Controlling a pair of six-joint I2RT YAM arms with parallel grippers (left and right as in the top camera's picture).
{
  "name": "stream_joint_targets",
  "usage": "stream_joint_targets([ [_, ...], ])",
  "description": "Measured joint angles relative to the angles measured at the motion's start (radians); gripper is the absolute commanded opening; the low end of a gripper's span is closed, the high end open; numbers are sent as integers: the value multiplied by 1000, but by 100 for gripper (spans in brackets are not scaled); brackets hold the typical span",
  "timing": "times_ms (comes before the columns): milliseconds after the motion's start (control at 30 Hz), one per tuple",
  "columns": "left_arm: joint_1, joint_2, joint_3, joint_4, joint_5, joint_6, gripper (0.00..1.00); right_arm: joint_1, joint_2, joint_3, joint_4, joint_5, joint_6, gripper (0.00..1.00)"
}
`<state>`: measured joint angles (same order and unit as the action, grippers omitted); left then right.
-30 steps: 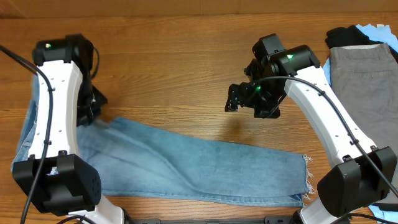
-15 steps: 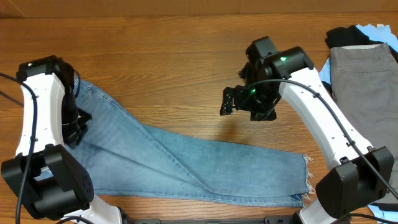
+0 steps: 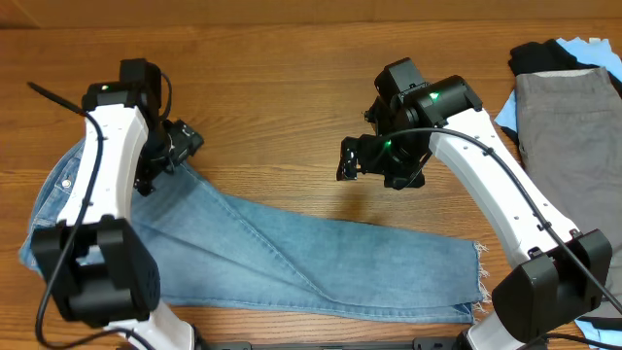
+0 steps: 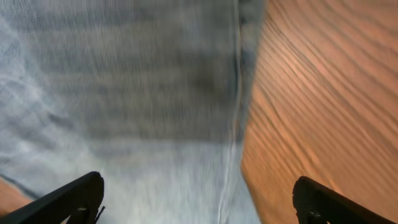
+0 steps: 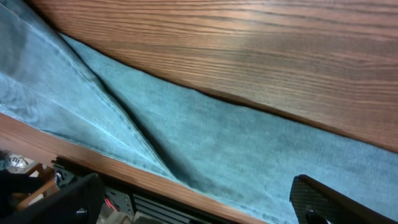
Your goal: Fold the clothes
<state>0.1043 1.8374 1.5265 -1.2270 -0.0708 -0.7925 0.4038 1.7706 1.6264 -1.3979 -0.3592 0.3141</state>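
The light-blue jeans [image 3: 292, 258] lie flat along the table's near side, with the waist at the left and the frayed hems [image 3: 478, 282] at the right. My left gripper [image 3: 167, 156] hovers over the jeans' far edge near the waist. In the left wrist view this gripper [image 4: 196, 186] is open, nothing between its fingers, with denim [image 4: 124, 93] below it and wood to the right. My right gripper [image 3: 364, 165] hangs open above bare wood, beyond the legs. The right wrist view shows this gripper [image 5: 196, 186] empty over the denim [image 5: 249, 143].
A pile of other garments sits at the far right: grey trousers [image 3: 569, 126], a black piece [image 3: 539, 56] and a light-blue piece [image 3: 593, 44]. The table's front edge [image 5: 93, 155] runs just below the jeans.
My left gripper pulled the waist end out to the left, then opened and let go, moving back and to the right. The jeans now lie spread out. The right arm drifted slightly left.
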Motion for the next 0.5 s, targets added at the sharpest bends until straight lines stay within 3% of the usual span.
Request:
stream_joint_targets([
  [167, 20, 129, 0, 55, -82, -67, 97, 0, 0, 0, -6, 0, 0, 100],
  [500, 119, 216, 0, 116, -107, -69, 93, 0, 0, 0, 10, 0, -1, 100],
])
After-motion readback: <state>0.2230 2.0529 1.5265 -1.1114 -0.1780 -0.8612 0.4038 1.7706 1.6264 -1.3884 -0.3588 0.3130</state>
